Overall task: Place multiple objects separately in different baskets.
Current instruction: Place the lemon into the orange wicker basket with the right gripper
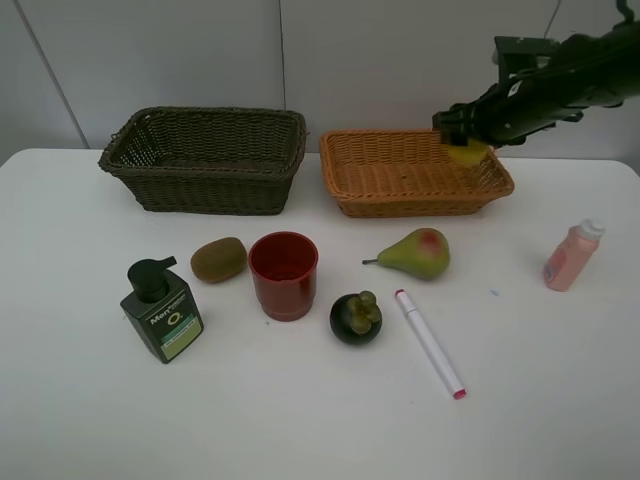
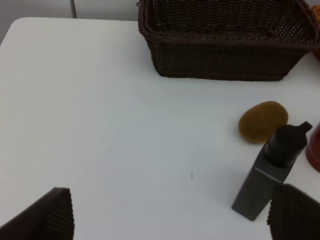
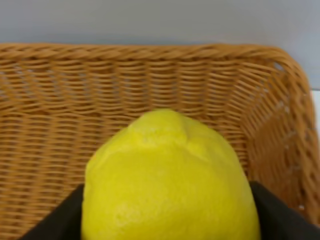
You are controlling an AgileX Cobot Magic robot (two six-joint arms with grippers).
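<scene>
My right gripper [image 1: 466,145] is shut on the yellow lemon [image 1: 468,153] and holds it over the right end of the light orange-tan basket [image 1: 400,190]. In the right wrist view the lemon [image 3: 170,185] fills the middle, with the basket's wall [image 3: 60,100] behind it. My left gripper [image 2: 170,220] is open over bare table near the dark green pump bottle [image 2: 272,172]. On the table lie the kiwi [image 1: 218,259], red cup [image 1: 283,274], pear [image 1: 417,253], mangosteen [image 1: 356,317], marker [image 1: 430,343] and pink bottle [image 1: 571,256]. The dark basket [image 1: 205,160] stands back left.
The pump bottle [image 1: 161,310] stands front left. The kiwi [image 2: 262,121] and dark basket [image 2: 225,40] show in the left wrist view. A white wall runs behind the table. The table's front strip is bare.
</scene>
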